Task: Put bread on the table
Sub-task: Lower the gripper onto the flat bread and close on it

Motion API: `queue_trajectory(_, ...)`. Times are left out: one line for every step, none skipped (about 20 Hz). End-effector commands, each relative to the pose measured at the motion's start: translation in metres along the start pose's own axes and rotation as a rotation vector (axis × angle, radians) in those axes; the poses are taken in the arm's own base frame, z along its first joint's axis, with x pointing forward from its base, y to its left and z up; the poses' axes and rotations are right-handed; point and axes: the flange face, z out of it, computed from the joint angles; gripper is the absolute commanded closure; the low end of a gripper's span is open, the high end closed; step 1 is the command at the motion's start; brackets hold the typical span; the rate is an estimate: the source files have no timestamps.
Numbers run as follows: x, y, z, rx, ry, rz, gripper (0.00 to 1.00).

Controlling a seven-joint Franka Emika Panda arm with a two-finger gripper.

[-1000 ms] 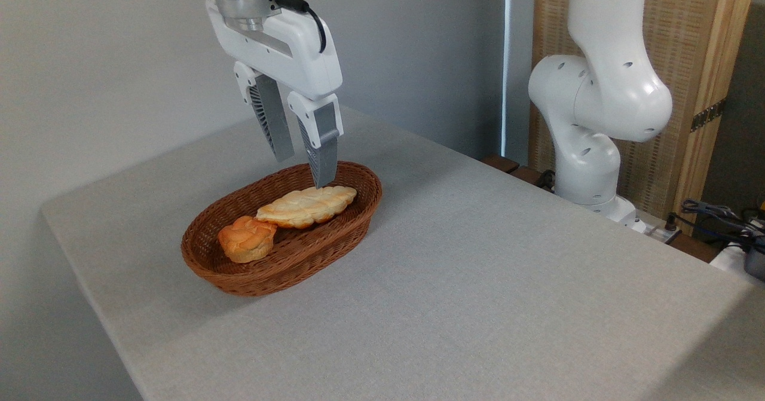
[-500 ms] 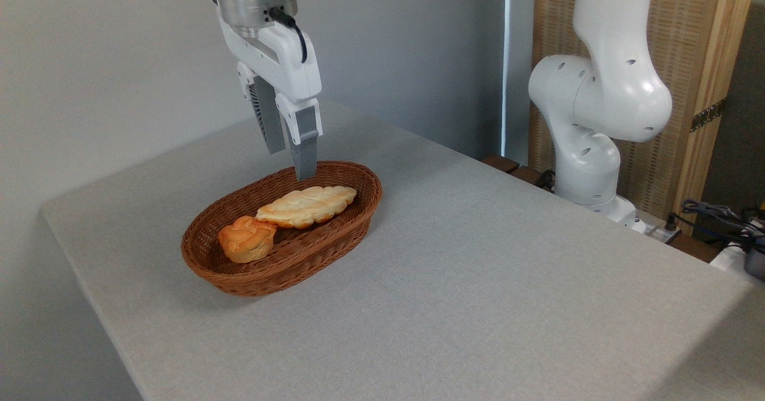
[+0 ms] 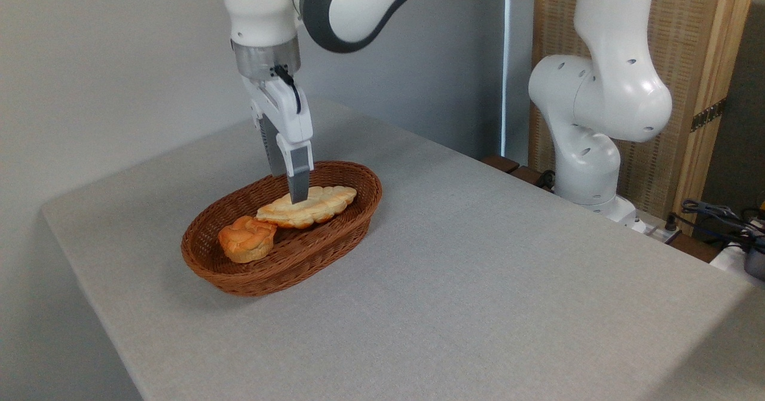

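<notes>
Your jaws (image 3: 293,193) are hanging point-down over the middle of the bread (image 3: 308,205), the near finger's tip seeming to touch its top. You are viewing them almost edge-on, so you cannot tell whether they are apart or together. The bread is lying in the basket (image 3: 239,278), its long axis running lower-left to upper-right, across the fingers. A bun (image 3: 246,239) is touching its left end. The worktop (image 3: 478,281) is lying free to the right.

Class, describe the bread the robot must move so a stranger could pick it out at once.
On the grey table stands an oval brown wicker basket. Two baked items lie inside; the bread is toward the back. Unlike the small round orange-brown bun, it is long, flat, leaf-shaped and pale golden.
</notes>
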Motion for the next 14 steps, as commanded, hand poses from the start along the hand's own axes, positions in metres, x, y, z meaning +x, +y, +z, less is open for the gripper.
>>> queue_trajectory(-0.006, 0.01, 0.013, -0.003, 0.004, -0.035, 0.0)
queue_trajectory(-0.007, 0.011, 0.016, -0.008, -0.003, -0.034, 0.0)
queue_trajectory(-0.008, 0.012, 0.021, -0.007, -0.005, -0.033, 0.0)
queue_trajectory(-0.008, 0.012, 0.026, -0.002, 0.001, -0.031, 0.0)
queue_trajectory(-0.008, 0.017, 0.036, 0.004, 0.006, -0.024, 0.0)
queue_trajectory(-0.008, 0.021, 0.043, 0.018, 0.014, -0.013, 0.0)
queue_trajectory(-0.01, 0.021, 0.049, 0.027, 0.02, -0.012, 0.0)
queue_trajectory(-0.011, 0.021, 0.052, 0.033, 0.027, -0.013, 0.0)
queue_trajectory(-0.011, 0.02, 0.054, 0.038, 0.032, -0.013, 0.0)
queue_trajectory(-0.011, 0.019, 0.057, 0.039, 0.034, -0.014, 0.0)
queue_trajectory(-0.011, 0.019, 0.059, 0.036, 0.032, -0.013, 0.0)
queue_trajectory(-0.011, 0.019, 0.061, 0.033, 0.029, -0.014, 0.0)
queue_trajectory(-0.013, 0.02, 0.064, 0.03, 0.024, -0.015, 0.0)
queue_trajectory(-0.014, 0.02, 0.066, 0.028, 0.021, -0.013, 0.0)
